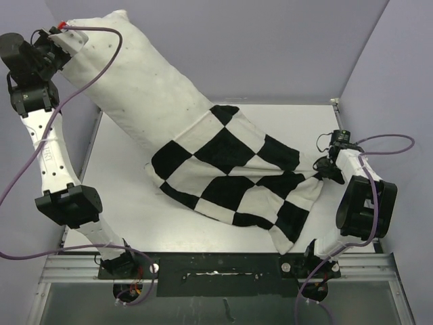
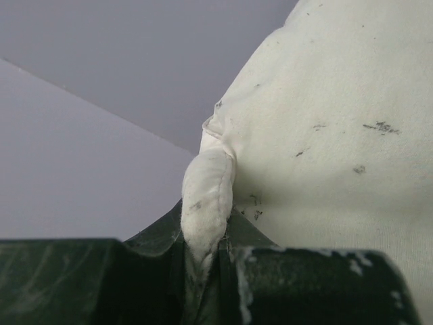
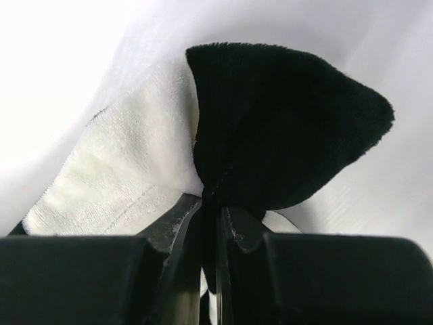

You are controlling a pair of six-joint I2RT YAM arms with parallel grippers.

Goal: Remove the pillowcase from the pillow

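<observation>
The left hand [image 1: 64, 32] clamps the raised corner of the pillow [image 1: 135, 81] while the right hand [image 1: 323, 168] pinches the end of the pillowcase [image 1: 230, 169] near the bench [image 1: 122, 203], seemingly so opposing pulls slide it off.

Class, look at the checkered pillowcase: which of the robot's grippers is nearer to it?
Right. The right gripper pinches the pillowcase at its right-hand edge; the left gripper grips the bare pillow corner, well clear of the checks.

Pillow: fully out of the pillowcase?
No, the pillow has its lower end inside the pillowcase; only its upper part is bare.
</observation>
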